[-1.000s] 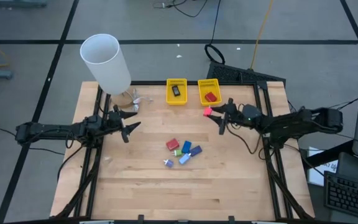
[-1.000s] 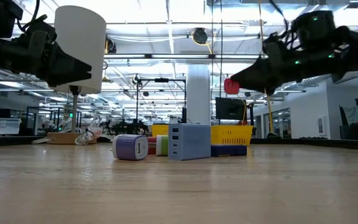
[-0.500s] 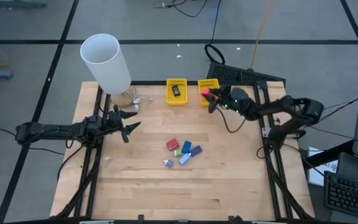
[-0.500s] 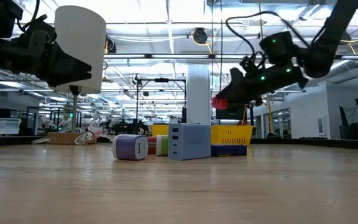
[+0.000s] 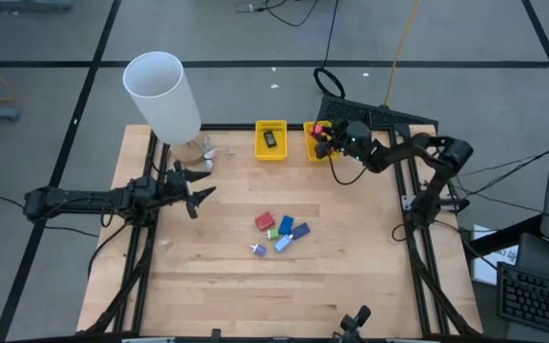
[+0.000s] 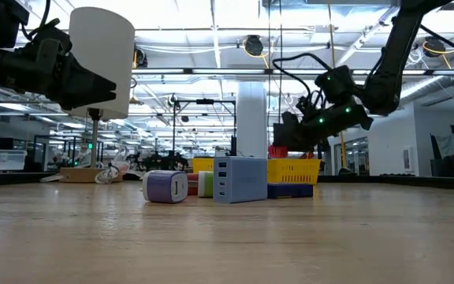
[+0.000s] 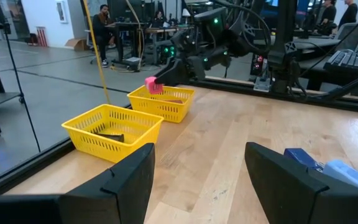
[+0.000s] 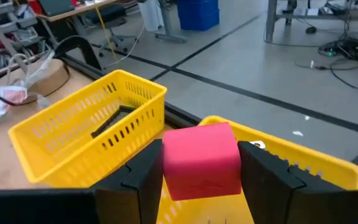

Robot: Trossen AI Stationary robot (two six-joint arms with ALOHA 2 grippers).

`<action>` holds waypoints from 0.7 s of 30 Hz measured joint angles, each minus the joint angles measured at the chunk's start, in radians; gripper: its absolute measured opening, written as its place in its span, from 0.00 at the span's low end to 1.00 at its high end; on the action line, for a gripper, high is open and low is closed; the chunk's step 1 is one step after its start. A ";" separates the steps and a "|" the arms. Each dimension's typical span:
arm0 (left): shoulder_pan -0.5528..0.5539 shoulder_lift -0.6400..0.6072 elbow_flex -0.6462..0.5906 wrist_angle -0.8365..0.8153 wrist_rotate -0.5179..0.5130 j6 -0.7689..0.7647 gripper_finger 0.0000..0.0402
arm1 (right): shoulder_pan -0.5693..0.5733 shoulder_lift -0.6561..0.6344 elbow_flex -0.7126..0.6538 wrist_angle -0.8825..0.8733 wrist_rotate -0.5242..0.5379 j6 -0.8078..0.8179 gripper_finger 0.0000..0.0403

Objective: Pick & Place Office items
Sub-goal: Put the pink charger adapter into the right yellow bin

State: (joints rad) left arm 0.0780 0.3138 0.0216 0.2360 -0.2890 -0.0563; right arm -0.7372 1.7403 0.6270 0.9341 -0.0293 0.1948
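Note:
My right gripper (image 5: 323, 137) is shut on a red block (image 8: 202, 160) and hangs over the right yellow basket (image 5: 318, 151), at the table's far edge. The left yellow basket (image 5: 271, 140) has a black rectangular item (image 5: 270, 139) lying in it. Several small items, red (image 5: 264, 221), green (image 5: 272, 232) and blue (image 5: 286, 226), lie in a cluster at the table's middle. My left gripper (image 5: 194, 189) is open and waits above the table's left side, well apart from them. My right gripper pinches the red block (image 8: 202, 160) between its two fingers (image 8: 140, 180), one on each opposite side face. The fingers come about level from the table's right. The block is lifted clear, above the right basket's rim (image 8: 291, 154).
A tall white cylinder (image 5: 163, 95) stands at the far left corner, with small crumpled bits (image 5: 205, 151) at its base. Cables and a keyboard (image 5: 370, 112) lie beyond the far edge. The near half of the wooden table (image 5: 284, 295) is bare.
My right gripper has carried the red block toward the far edge, from beside the right basket to over it, and has come down closer to the basket. It has stayed shut on the block. The left arm has kept still.

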 joint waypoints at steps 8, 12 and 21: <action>0.000 0.000 0.000 0.000 0.000 0.000 0.63 | -0.003 0.037 0.000 0.039 -0.001 -0.021 0.41; 0.000 0.000 0.000 0.000 0.000 0.000 0.63 | -0.003 0.042 0.000 0.043 -0.001 -0.028 0.41; 0.000 0.000 0.000 0.000 0.000 0.000 0.63 | -0.001 0.042 0.000 0.049 0.029 -0.057 0.47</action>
State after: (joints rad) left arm 0.0780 0.3138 0.0216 0.2359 -0.2890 -0.0563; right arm -0.7384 1.7828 0.6270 0.9833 -0.0002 0.1379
